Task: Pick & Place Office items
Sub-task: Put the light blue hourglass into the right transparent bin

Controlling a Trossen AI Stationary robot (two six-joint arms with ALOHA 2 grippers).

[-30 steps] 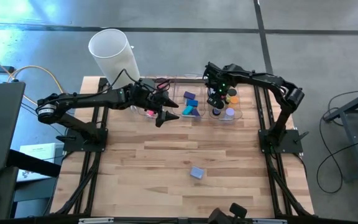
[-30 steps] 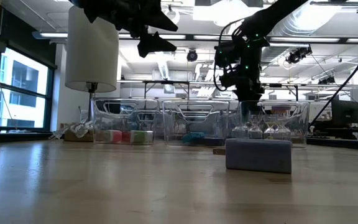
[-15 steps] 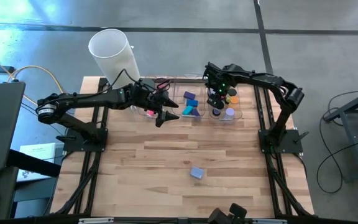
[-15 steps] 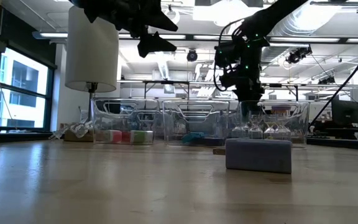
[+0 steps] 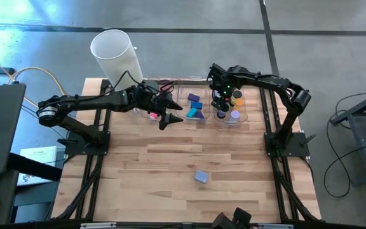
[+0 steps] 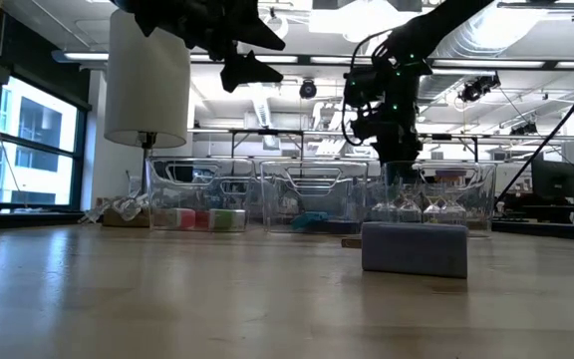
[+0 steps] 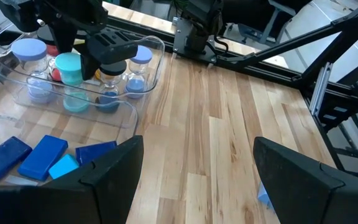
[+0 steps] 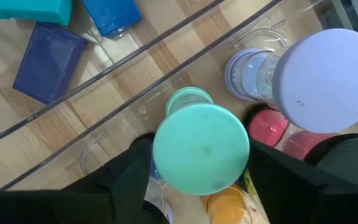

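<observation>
The right tool (image 5: 221,100) hangs over the right-hand clear bin (image 5: 240,117) at the tabletop's (image 5: 170,165) far edge, fingers either side of a green-capped jar (image 8: 201,148) standing among the other jars; whether they grip it, I cannot tell. The left tool (image 5: 172,113), spread wide and empty, hovers by the left bin. One lavender block (image 5: 201,177) lies alone toward the near edge.

- The right claw (image 5: 222,102) covered part of the jars (image 5: 234,107) from above.
- A blue piece (image 7: 263,194) was half hidden behind a left finger (image 7: 303,180).
- The cylinder (image 6: 147,80) was cut off at the low view's top.
</observation>
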